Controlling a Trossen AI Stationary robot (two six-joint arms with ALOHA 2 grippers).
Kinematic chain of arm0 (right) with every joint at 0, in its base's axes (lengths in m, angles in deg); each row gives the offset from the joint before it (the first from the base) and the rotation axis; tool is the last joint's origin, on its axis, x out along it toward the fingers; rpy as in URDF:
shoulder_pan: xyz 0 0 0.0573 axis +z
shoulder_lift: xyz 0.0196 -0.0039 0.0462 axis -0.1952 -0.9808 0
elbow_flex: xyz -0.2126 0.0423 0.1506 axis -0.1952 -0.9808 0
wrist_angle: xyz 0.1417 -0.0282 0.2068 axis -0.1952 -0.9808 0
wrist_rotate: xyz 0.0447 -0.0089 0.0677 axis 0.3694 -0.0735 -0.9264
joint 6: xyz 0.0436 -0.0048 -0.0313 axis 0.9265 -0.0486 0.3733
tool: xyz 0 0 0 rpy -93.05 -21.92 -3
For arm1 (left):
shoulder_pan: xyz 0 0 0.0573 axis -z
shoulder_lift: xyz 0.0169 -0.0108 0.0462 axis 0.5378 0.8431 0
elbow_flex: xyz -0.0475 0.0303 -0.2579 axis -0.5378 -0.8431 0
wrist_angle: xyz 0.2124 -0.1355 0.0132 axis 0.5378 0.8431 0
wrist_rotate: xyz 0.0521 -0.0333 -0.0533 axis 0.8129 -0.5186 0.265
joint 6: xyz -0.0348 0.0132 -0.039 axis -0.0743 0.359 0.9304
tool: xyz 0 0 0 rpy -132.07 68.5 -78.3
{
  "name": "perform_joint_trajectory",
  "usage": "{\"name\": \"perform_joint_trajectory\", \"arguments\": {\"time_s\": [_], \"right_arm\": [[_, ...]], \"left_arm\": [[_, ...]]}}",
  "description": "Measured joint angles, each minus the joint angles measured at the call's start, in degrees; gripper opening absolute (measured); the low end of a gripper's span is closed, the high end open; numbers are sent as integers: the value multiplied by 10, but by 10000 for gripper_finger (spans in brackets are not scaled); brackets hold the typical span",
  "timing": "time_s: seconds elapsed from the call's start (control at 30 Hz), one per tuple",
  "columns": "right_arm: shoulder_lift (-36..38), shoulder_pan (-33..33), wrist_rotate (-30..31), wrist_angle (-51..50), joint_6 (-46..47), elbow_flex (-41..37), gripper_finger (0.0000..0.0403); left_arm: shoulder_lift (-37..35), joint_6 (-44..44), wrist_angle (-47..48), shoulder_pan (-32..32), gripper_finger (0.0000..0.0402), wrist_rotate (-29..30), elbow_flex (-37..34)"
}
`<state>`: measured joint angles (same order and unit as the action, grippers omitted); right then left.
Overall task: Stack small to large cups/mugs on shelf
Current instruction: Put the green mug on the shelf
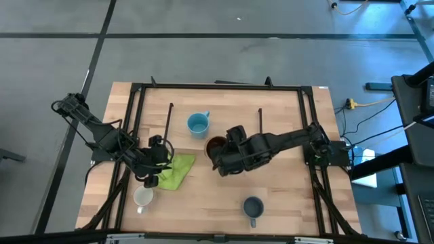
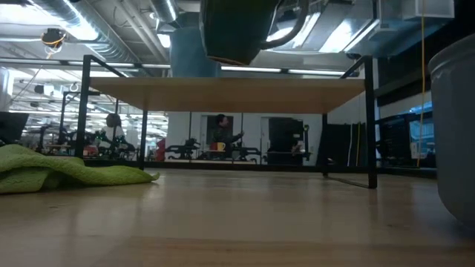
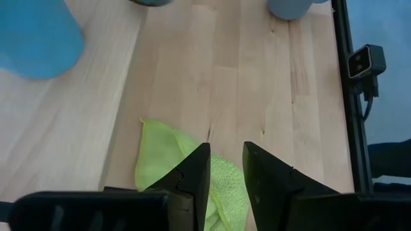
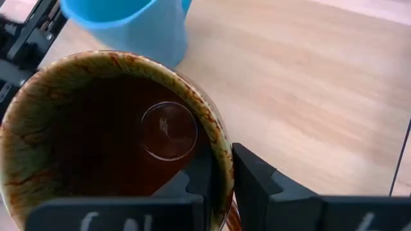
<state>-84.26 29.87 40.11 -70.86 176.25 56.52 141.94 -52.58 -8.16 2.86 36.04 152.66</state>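
My right gripper point(image 4: 221, 176) is shut on the brown mug point(image 1: 215, 144), which hangs high above the table in front of the shelf point(image 2: 223, 95). The light blue mug point(image 1: 197, 124) stands on its base just beyond it. The white mug point(image 1: 143, 197) stands at the near left and the grey-blue mug point(image 1: 252, 207) near the front edge. My left gripper point(image 3: 226, 168) hovers open over the green cloth point(image 3: 167, 160), with nothing between its fingers. My right gripper holds the brown mug by its wall at the rim point(image 4: 221, 151), one finger point(image 4: 196, 183) inside the dark hollow and the other finger point(image 4: 257, 176) outside. The fingers slant down from the table's right. The mug point(image 2: 230, 33) hangs lifted clear, mouth up.
The green cloth point(image 1: 175, 171) lies crumpled at the left of the table. Black frame bars point(image 1: 135, 122) run along the table's sides and back. The grey-blue mug point(image 2: 456, 133) looms close at the low view's right. Bare wood point(image 1: 291, 190) lies to the near right.
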Motion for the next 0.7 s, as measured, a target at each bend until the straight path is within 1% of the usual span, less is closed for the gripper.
{"name": "perform_joint_trajectory", "arguments": {"time_s": [0.27, 0.7], "right_arm": [[0, -21, -15, 0, -15, 0, 45], [0, -23, -37, 0, -8, 0, 44]], "left_arm": [[-5, -16, -5, 0, 86, -8, 0], [-28, -51, 6, 0, 86, -5, 0]]}}
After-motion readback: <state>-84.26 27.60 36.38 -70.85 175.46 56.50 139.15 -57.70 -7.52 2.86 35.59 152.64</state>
